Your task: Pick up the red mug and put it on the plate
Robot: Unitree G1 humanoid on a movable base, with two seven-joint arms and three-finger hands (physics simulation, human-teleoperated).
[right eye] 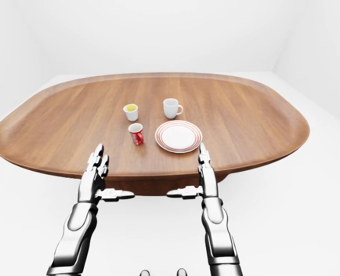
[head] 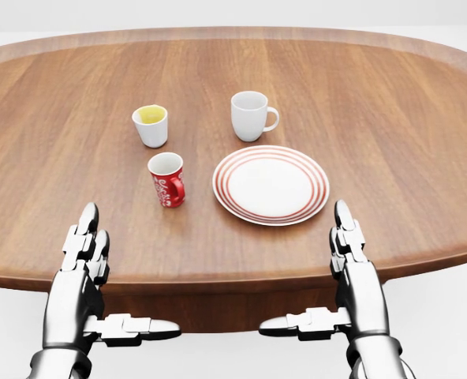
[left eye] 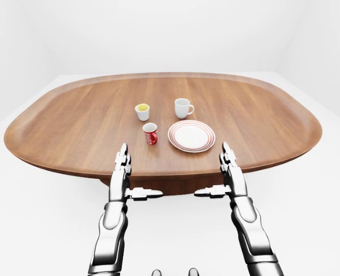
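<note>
The red mug (head: 167,179) stands upright on the wooden table (head: 391,103), just left of a white plate with red rings (head: 270,184). My left hand (head: 86,254) is open at the table's near edge, below and left of the mug, touching nothing. My right hand (head: 349,251) is open at the near edge, below the plate's right side. Both hands are empty, fingers straight, thumbs pointing inward.
A white cup with a yellow inside (head: 151,125) stands above the red mug in the head view. A plain white mug (head: 251,115) stands above the plate. The oval table has a flat top; white floor and walls surround it.
</note>
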